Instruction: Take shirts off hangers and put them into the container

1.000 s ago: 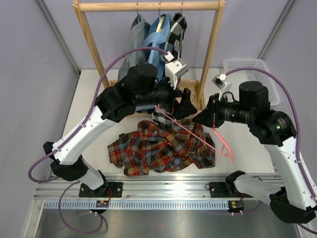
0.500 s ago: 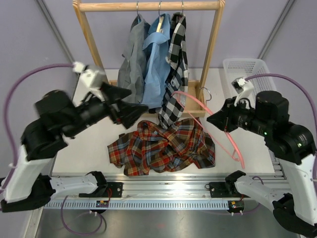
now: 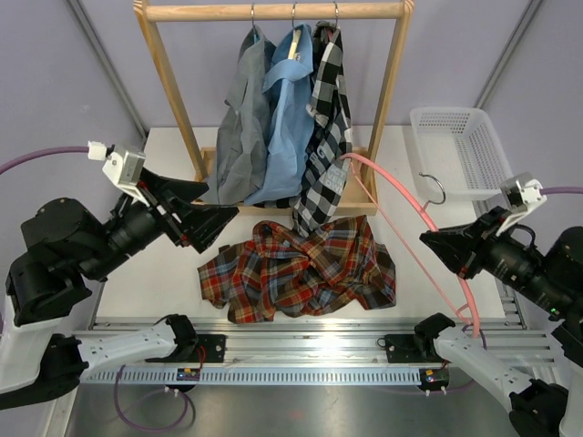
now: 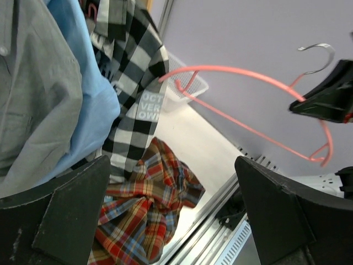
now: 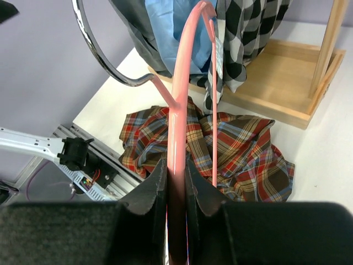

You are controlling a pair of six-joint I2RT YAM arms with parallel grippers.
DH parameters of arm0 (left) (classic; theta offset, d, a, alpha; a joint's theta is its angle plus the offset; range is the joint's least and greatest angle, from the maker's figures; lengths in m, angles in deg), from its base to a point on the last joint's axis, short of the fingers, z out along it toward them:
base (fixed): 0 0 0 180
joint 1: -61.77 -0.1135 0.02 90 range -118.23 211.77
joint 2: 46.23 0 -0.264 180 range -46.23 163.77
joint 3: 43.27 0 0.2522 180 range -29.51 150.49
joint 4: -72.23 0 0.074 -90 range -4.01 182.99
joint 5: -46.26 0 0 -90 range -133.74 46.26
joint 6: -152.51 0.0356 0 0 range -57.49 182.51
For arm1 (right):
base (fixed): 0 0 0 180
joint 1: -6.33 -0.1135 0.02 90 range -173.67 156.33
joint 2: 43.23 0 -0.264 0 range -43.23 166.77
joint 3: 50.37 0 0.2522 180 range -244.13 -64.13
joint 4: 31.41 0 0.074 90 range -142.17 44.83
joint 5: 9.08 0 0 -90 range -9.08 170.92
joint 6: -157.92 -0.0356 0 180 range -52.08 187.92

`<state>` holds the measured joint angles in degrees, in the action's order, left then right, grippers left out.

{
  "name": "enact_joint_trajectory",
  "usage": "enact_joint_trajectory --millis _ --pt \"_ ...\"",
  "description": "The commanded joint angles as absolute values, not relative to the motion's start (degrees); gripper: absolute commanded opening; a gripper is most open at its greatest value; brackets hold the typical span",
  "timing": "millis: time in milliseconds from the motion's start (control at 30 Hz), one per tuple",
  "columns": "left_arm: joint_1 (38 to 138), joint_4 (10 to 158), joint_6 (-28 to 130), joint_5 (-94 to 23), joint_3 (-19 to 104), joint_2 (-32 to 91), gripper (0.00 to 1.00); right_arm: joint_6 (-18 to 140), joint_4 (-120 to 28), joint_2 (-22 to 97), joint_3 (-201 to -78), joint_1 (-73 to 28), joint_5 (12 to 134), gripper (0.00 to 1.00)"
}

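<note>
The red-and-dark plaid shirt point(image 3: 301, 269) lies crumpled on the table's near middle, off any hanger. My right gripper point(image 3: 430, 241) is shut on the pink hanger point(image 3: 401, 205), which it holds bare in the air right of the rack, silver hook point(image 3: 435, 188) toward the container point(image 3: 460, 150). In the right wrist view the fingers point(image 5: 157, 185) pinch the pink rod point(image 5: 182, 83) above the plaid shirt point(image 5: 242, 149). My left gripper point(image 3: 223, 200) stands open and empty at the left, beside the hanging grey shirt point(image 3: 239, 127). The light blue point(image 3: 287, 109) and checked point(image 3: 326, 118) shirts hang beside it.
The wooden rack point(image 3: 273, 11) spans the back, its base frame point(image 3: 360, 196) on the table behind the plaid shirt. The white basket sits at the back right with nothing in it. The metal rail point(image 3: 301, 341) runs along the near edge.
My left arm swung from the middle back to the left, still open. My right arm drew back to the right with the pink hanger. The plaid shirt stayed on the table.
</note>
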<state>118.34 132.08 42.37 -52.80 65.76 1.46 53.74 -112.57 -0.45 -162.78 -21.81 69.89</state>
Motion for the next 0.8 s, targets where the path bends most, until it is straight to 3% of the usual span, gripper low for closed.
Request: enact_joint_trajectory --millis 0,400,767 --pt "118.5 130.9 41.3 -54.1 65.9 1.4 0.99 54.1 -109.1 -1.0 -164.8 -22.2 72.4 0.0" --pt "118.5 132.0 40.1 -54.0 64.6 -0.3 0.99 53.9 -99.5 -4.8 -162.3 -22.1 78.8 0.0" --pt "118.5 130.4 39.2 -54.6 60.8 -3.1 0.99 54.2 -91.8 11.1 -163.0 -22.1 84.0 0.0"
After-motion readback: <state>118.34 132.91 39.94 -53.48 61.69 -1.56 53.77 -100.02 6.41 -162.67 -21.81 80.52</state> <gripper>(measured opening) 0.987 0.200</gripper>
